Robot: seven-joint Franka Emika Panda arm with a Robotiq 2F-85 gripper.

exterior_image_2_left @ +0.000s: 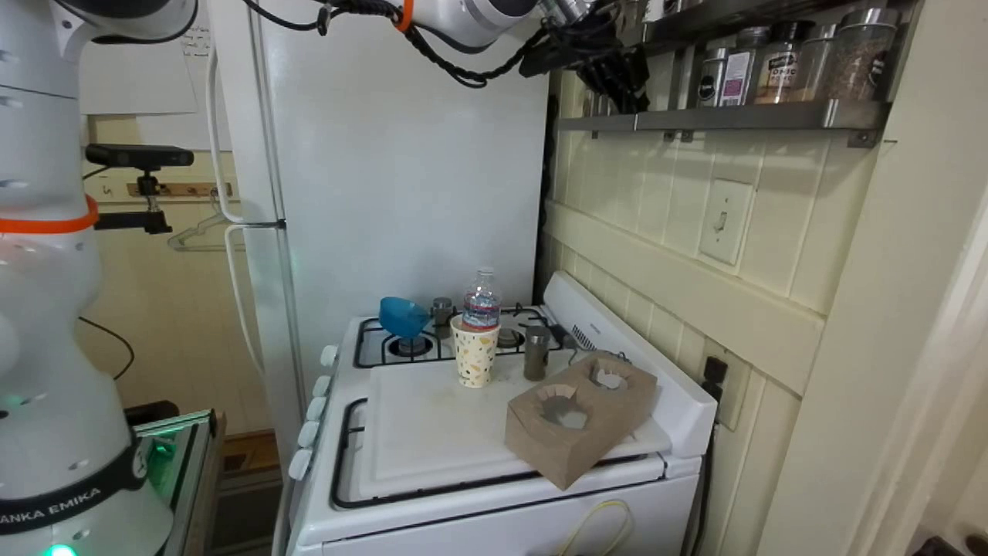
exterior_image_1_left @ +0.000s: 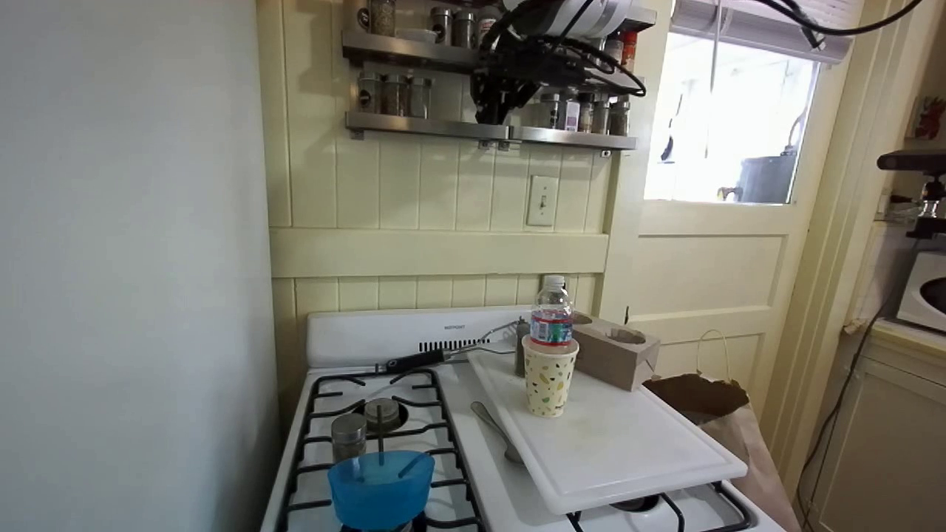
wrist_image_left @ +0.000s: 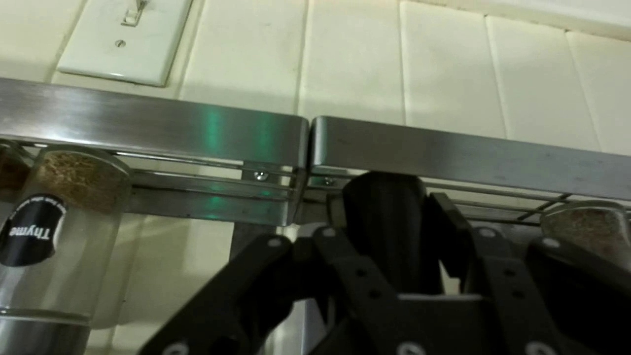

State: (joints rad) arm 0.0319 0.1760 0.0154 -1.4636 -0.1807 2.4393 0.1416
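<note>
Currently claw [wrist_image_left: 392, 212]: gripping dark cylindrical jar [wrist_image_left: 387, 236] between jaws
Steel shelf rail [wrist_image_left: 463, 157]: just beyond jaws; whether jar touches, unclear
Jar: base best clear of rail, flat before any release

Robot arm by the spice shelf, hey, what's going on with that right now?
The robot arm is up at the lower spice shelf, where its tool appears closed around a dark container. Whether the container rests on the shelf or is lifted, I can't tell. A jar labelled Thyme stands on the same shelf. Below, on the stove, a water bottle sits in a paper cup on a white cutting board.
</note>
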